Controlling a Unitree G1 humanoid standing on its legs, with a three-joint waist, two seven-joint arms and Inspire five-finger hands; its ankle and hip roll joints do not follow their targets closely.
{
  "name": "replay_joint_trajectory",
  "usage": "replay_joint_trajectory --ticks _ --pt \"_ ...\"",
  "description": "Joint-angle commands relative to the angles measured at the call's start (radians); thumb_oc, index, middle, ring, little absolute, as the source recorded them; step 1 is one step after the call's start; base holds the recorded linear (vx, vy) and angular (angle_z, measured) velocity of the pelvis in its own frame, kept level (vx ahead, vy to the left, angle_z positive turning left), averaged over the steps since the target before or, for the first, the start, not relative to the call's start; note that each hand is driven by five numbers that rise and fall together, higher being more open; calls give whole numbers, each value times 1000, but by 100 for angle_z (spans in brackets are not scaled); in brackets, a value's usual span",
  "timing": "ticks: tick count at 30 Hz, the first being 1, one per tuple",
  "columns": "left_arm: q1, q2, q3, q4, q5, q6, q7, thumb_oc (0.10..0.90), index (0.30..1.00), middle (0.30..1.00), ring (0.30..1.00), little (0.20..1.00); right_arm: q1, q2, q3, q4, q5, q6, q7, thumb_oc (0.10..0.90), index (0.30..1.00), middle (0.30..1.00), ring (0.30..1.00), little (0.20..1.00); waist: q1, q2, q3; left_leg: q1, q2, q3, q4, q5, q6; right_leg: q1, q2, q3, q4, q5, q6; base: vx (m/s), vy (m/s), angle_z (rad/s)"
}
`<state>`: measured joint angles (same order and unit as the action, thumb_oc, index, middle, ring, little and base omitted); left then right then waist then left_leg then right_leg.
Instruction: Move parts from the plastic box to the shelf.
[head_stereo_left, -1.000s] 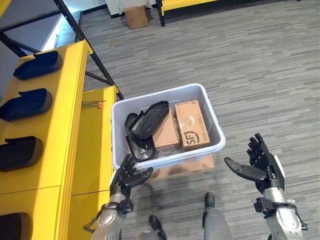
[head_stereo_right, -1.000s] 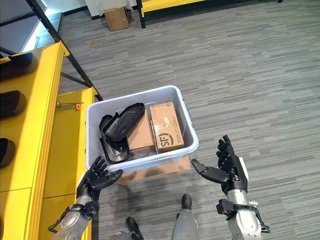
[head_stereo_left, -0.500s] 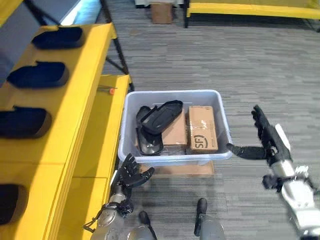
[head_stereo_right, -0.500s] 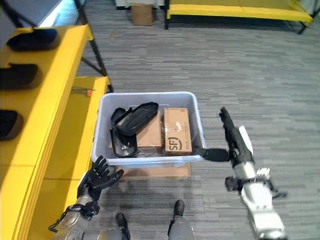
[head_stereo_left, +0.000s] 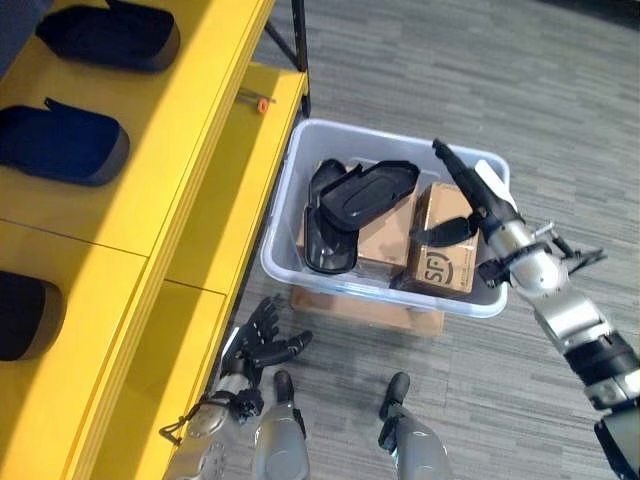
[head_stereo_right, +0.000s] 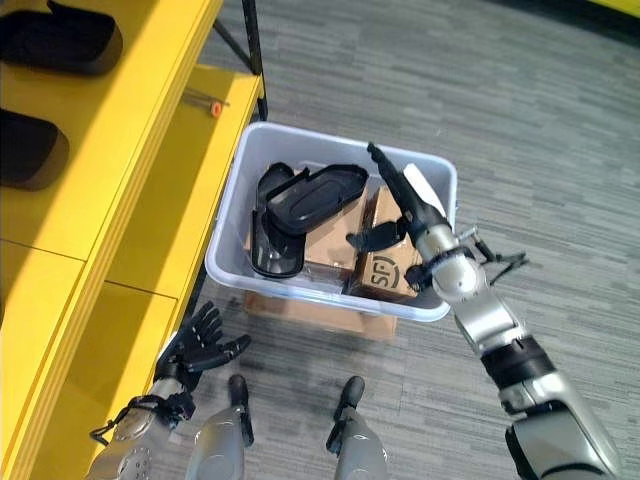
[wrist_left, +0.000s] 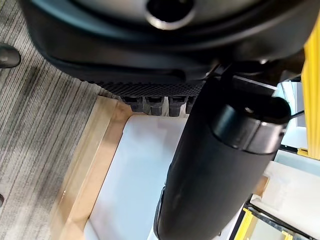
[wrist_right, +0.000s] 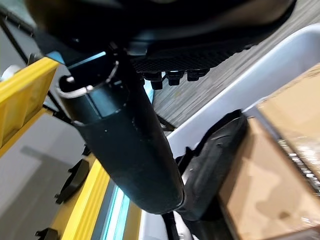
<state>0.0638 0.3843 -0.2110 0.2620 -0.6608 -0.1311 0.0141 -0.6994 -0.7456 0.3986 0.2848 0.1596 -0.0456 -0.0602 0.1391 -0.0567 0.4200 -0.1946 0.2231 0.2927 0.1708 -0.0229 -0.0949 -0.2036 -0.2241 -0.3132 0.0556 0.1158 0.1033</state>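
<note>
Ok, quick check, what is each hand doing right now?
Left hand: open, fingers spread, holding nothing, low beside the yellow shelf.
Right hand: open, fingers straight, over the plastic box, holding nothing.

Box (head_stereo_left: 290, 225) standing open-topped just beside shelf (head_stereo_left: 190, 150). Right robot hand (head_stereo_left: 470, 195) reaching over box's right half, above cartons (head_stereo_left: 445, 255). Black parts (head_stereo_left: 355, 200) filling left half. Shelf spots holding parts (head_stereo_left: 70, 145).

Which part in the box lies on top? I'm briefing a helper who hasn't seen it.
Find the pale plastic box beside the yellow shelf. The topmost black part lies across the others, one end resting on a cardboard carton; it's the long oval shell.
</note>
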Motion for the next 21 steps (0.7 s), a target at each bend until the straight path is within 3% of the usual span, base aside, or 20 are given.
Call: replay_joint_trajectory --ticks 1,3,4,8,21 --pt "16 61 -12 -129 0 -75 15 900 1000 1000 1000 1000 -112 1 -36 -14 -10 -45 -68 900 1000 1000 1000 1000 -6 -10 -69 -64 114 -16 5 117 -65 135 -94 57 47 -108 87 -26 26 8" --pt "9 62 -16 -129 -1 -76 18 900 1000 1000 1000 1000 -161 18 -11 25 -8 -39 -70 900 1000 1000 1000 1000 -1 -7 -61 -70 113 -16 4 117 -63 128 -96 56 46 -104 86 -38 49 8" --pt "-6 70 -23 -144 -18 -81 26 900 1000 1000 1000 1000 -306 49 40 153 -3 -20 -93 900 1000 1000 1000 1000 10 1 -44 -92 103 -18 -2 122 -60 110 -102 52 38 -89 86 -41 62 1" --pt "-22 69 -31 -141 -22 -82 38 900 1000 1000 1000 1000 -373 92 58 205 7 -14 -113 900 1000 1000 1000 1000 14 2 -34 -101 97 -17 -6 123 -58 97 -105 57 35 -81 86 -18 32 9" --pt "-52 62 -42 -143 -32 -82 68 900 1000 1000 1000 1000 -444 202 55 278 56 -5 -147 900 1000 1000 1000 1000 24 10 -16 -132 78 -21 -12 121 -49 74 -116 50 30 -53 90 1 2 0"
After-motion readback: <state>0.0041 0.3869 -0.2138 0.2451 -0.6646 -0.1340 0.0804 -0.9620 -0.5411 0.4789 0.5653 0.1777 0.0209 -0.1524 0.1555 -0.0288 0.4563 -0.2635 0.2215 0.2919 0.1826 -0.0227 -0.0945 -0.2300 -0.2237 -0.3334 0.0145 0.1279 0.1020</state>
